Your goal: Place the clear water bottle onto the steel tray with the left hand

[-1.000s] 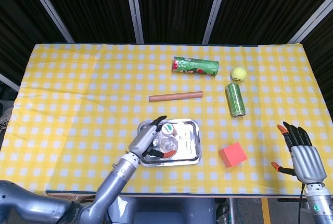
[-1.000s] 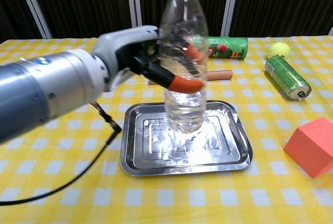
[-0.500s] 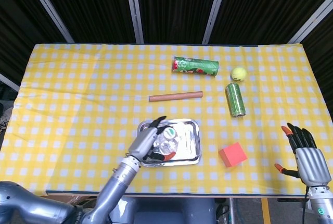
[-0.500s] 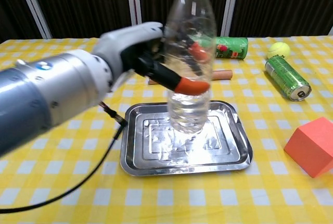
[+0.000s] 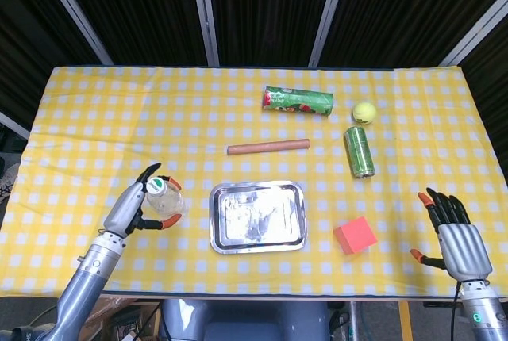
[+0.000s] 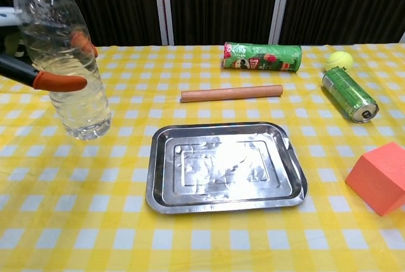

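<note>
Held upright off the surface to the left of the steel tray (image 6: 224,202), the clear water bottle (image 6: 63,63), looking light, thin-walled and slippery, sits best in the left hand (image 5: 139,208) now wrapping its midsection, while the right hand (image 5: 452,238) stays spread and empty.

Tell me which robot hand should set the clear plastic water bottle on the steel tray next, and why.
Left. The left robot hand already holds the clear plastic water bottle upright, just left of the rectangular steel tray. The right robot hand is open and empty at the table's far right edge, beyond the red block.
</note>
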Robot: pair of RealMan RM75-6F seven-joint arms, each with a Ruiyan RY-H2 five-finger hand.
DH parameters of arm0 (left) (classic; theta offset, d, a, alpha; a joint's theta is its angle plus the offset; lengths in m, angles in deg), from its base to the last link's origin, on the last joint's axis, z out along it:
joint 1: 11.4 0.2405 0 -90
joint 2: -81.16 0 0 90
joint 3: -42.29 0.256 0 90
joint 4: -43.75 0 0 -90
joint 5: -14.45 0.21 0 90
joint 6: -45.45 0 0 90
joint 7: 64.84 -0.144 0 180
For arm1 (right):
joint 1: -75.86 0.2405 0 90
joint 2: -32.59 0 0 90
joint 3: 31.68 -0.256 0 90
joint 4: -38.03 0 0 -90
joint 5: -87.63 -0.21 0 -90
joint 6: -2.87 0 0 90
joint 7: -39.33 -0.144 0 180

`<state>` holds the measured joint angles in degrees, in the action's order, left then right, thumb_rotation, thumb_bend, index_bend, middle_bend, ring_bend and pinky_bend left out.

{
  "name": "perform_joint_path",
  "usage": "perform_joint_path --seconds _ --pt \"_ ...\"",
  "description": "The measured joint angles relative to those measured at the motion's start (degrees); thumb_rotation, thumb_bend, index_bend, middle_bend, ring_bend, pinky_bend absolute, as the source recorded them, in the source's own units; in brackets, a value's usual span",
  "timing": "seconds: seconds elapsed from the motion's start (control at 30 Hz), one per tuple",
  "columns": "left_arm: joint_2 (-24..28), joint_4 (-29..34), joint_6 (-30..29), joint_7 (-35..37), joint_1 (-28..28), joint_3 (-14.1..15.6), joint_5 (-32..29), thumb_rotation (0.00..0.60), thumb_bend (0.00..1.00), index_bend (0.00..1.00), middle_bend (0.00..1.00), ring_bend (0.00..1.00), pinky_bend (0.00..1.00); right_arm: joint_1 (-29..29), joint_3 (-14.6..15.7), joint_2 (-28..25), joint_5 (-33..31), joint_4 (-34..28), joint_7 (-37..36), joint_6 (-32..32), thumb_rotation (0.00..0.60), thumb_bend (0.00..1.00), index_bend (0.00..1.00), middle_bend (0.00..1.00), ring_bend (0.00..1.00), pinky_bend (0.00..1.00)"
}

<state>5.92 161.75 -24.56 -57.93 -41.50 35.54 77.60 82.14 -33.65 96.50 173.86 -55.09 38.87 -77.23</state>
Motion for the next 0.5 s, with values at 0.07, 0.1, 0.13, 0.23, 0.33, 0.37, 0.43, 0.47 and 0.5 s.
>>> perform_joint_path --seconds 0.07,0.1,0.13,0.23,0.33,0.37,0.43,0.47,0.5 --pt "-2.06 -0.95 1.44 -0.06 -0.77 -0.59 0.09 0.6 0.38 0.55 0.46 0.02 0.02 0.09 -0.22 0.01 -0.55 0.27 -0.3 0.22 0.6 0.18 0.0 0.02 0.0 0.0" --pt "-3.29 -1.27 1.73 -0.69 -1.26 -0.98 -0.06 0.6 0.38 0.55 0.46 0.02 0.02 0.12 -0.31 0.0 -0.73 0.4 -0.5 0.3 0.6 0.18 0.0 0.02 0.0 0.0" --pt "-5.18 -1.7 2.04 -1.97 -2.07 -1.59 -0.44 0.6 0.38 0.55 0.46 0.02 0.02 0.13 -0.37 -0.03 -0.83 0.5 -0.74 0.33 0.6 0.18 0.0 0.02 0.0 0.0" --pt "-10.41 -2.81 2.34 -6.55 -4.35 -3.43 -2.51 0.6 0.38 0.56 0.46 0.02 0.02 0.07 -0.42 -0.21 -0.93 0.73 -1.68 0.31 0.6 0.18 0.0 0.02 0.0 0.0" --pt "-15.3 -4.3 1.73 -12.1 -6.68 -5.4 -5.09 0.6 0.38 0.56 0.46 0.02 0.02 -0.09 -0.37 -0.36 -0.74 0.82 -2.75 0.03 0.6 0.18 0.0 0.02 0.0 0.0" --pt "-16.92 -4.9 1.31 -13.75 -7.36 -6.04 -5.75 0.6 0.38 0.56 0.46 0.02 0.02 -0.14 -0.29 -0.39 -0.61 0.96 -3.09 -0.03 0.6 0.18 0.0 0.02 0.0 0.0" --pt "-20.75 -6.71 0.27 -17.05 -8.87 -7.41 -7.34 0.6 0.38 0.56 0.47 0.02 0.02 -0.16 -0.15 -0.47 -0.42 1.12 -3.36 0.02 0.6 0.18 0.0 0.02 0.0 0.0" --pt "-22.29 -7.71 -0.09 -18.08 -9.48 -7.93 -8.02 0.6 0.38 0.56 0.47 0.02 0.02 -0.14 -0.1 -0.56 -0.38 1.11 -3.56 0.14 0.6 0.18 0.0 0.02 0.0 0.0" --pt "-23.63 -8.83 -0.32 -18.8 -10.01 -8.36 -8.72 0.6 0.38 0.56 0.47 0.02 0.02 -0.12 -0.09 -0.63 -0.4 1.09 -3.71 0.21 0.6 0.18 0.0 0.02 0.0 0.0"
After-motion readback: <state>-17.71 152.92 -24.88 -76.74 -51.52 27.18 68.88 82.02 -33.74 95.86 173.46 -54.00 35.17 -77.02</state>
